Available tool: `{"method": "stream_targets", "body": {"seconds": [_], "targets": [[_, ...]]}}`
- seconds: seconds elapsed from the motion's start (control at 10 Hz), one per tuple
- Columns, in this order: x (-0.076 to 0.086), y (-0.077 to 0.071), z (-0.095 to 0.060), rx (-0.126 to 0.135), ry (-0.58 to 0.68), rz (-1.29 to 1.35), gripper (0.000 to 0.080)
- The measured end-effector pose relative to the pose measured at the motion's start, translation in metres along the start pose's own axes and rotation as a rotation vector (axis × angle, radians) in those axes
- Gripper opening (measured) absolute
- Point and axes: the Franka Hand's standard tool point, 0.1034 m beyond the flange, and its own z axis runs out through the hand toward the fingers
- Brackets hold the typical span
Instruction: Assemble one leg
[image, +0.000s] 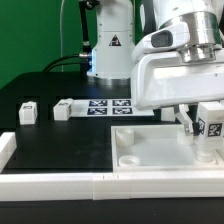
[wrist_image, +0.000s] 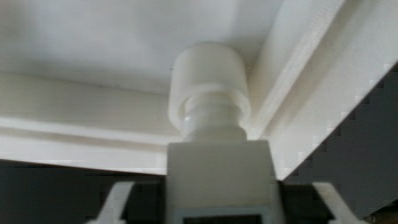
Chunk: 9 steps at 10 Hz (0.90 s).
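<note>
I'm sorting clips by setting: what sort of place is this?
Probably a robotics lab test bench, not a home or factory: a black table carrying a fixed marker board, a green backdrop behind, and a robot gripper holding a marker-tagged white leg at a white panel.

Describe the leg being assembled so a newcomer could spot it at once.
Find the large white panel at the front of the black table. At its corner on the exterior view's right, the gripper holds the leg upright. The two other legs lie loose on the table toward the exterior view's left.
</note>
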Motion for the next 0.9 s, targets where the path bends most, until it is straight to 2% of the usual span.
{"method": "stream_targets", "body": {"seconds": [0.3,0.8,0.9], "targets": [[-0.0071,-0.0027,0.0049,0.004,-0.013,-0.001,0.0290],[-0.0077,-0.0023,0.0057,0.004,-0.013,-0.001,0.0290],[-0.0077,-0.0023,0.0057,0.004,-0.013,-0.001,0.0465]]}}
